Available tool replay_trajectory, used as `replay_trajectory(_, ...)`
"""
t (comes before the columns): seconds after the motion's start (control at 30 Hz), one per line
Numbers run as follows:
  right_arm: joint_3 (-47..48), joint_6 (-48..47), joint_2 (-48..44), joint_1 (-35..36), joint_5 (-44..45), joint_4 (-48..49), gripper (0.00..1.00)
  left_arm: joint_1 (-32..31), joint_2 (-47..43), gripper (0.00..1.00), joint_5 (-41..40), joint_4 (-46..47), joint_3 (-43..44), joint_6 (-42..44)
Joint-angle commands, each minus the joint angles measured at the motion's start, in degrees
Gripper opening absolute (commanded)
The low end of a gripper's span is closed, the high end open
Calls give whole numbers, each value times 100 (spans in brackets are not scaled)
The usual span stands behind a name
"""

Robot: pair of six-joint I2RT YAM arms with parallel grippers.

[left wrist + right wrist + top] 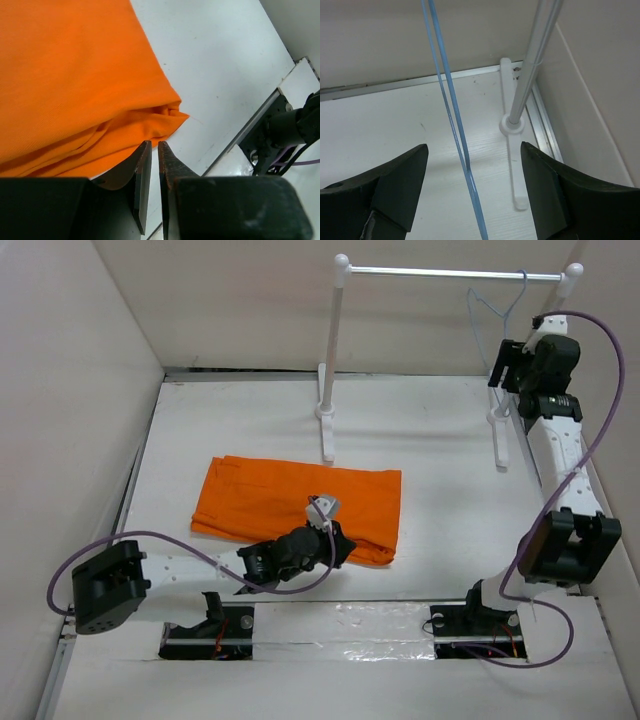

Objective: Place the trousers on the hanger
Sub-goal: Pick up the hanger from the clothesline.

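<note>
Trousers (290, 500), bright orange, lie folded flat on the table (450, 500) in front of the rail stand (335, 360), closest to the foot of its left post. The hanger (495, 305), a thin pale blue wire, hangs from the stand's crossbar near the right post, well apart from the cloth.

The left gripper (338, 545) sits low at the trousers' corner farthest from the stand. In its wrist view the fingers (142, 170) are drawn together to a thin slit with nothing between them. Their tips are right at the bunched corner of the orange cloth (75, 75); whether they touch it cannot be told.

The right gripper (505, 365) is raised beside the stand's right post, below the crossbar. Its fingers (405, 175) are spread wide, and the hanger's wire (451, 100) runs down between them, touching neither. The stand's right post (527, 75) rises just behind.
</note>
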Motion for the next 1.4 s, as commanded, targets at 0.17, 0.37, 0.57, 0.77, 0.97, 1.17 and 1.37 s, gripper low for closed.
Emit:
replay_trajectory(0.17,155,-11,530,-118,-773,831,30,-10,-1013,9,-577,-240,-203,242)
replay_trajectory(0.37,-134,-11,364,-65,-791,1200,0,-10,-591,9,-525,-179,-80,181)
replay_trajectory(0.57,-187,-2,-14,-65,-852,1367,0,-10,-319,11,-743,-363,244,172)
replay_trajectory(0.77,-624,77,-575,118,-765,1550,0,-10,-327,14,-859,-539,605,268)
replay_trajectory(0.97,-1152,139,-1007,286,-607,1490,0,-10,-415,33,-754,-750,1097,418)
replay_trajectory(1.17,-2699,595,-1991,435,-501,1901,0,-10,-389,41,-648,-873,1939,655)
replay_trajectory(1.37,-4149,736,-2932,1032,-237,1842,0,-10,295,51,-788,-1277,3186,839)
